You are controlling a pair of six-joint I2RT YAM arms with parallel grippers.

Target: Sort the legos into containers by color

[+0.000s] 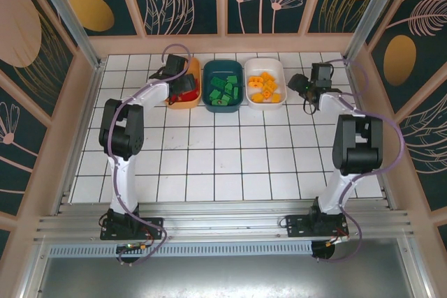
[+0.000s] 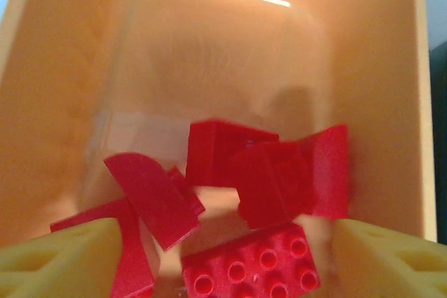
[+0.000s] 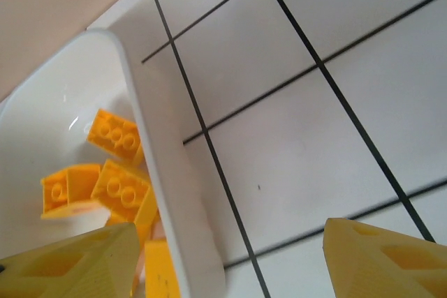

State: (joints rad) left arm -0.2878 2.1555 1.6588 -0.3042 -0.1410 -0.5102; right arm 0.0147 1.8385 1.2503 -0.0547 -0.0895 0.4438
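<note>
Three containers stand in a row at the back: an orange tray (image 1: pixel 196 75), a dark teal tray (image 1: pixel 222 66) and a white tray (image 1: pixel 265 65). Red legos (image 2: pixel 265 172) lie in the orange tray (image 2: pixel 209 47), green legos (image 1: pixel 223 90) in the teal one, and yellow-orange legos (image 1: pixel 264 88) in the white one. My left gripper (image 1: pixel 183 88) hangs open just above the red pile, and a studded red brick (image 2: pixel 251 266) lies loose between its fingers. Beside the white tray's right rim (image 3: pixel 160 172), my right gripper (image 1: pixel 297 83) is open and empty over the tiles; yellow bricks (image 3: pixel 119 193) lie inside that tray.
The white tiled floor (image 1: pixel 237 151) stretches in front of the trays. A low beige wall (image 1: pixel 230 43) runs close behind them. Side rails (image 1: pixel 87 123) border the table left and right.
</note>
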